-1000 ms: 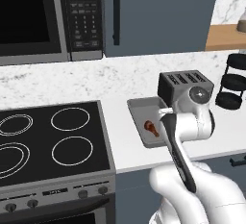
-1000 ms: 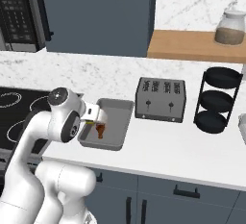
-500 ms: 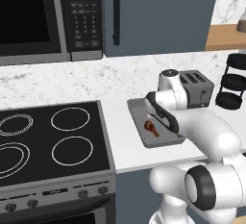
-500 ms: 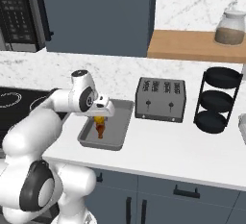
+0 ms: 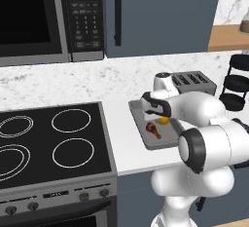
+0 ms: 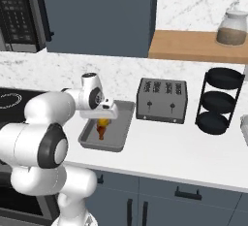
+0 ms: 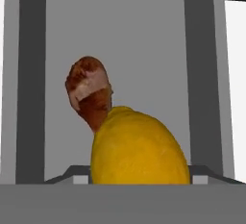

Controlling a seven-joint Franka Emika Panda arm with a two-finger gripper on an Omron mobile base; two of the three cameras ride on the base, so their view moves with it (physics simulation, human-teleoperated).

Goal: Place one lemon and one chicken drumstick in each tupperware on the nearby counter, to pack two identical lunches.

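the counter (image 5: 129, 148) carries one grey tupperware (image 6: 88, 139), which stands between the stovetop (image 5: 53, 138) and the toaster (image 6: 161, 100). inside this tupperware lies one chicken drumstick (image 5: 153, 129), on the tray floor, so that half of this lunch is already packed. the gripper (image 6: 103, 121) hangs over the tray, and in the hand view the lemon (image 7: 138, 150) sits between the two finger tips, which are closed on its sides; it is just above the drumstick and, i judge, not yet released on the tray floor. so the first lunch looks nearly complete: it only needs the lemon to be set down beside the drumstick. the second tupperware, the other lemon and the other drumstick i cannot find here, so i judge the second lunch is not yet done. the black three-tier rack (image 6: 220, 101) beyond the toaster holds nothing that i can see.
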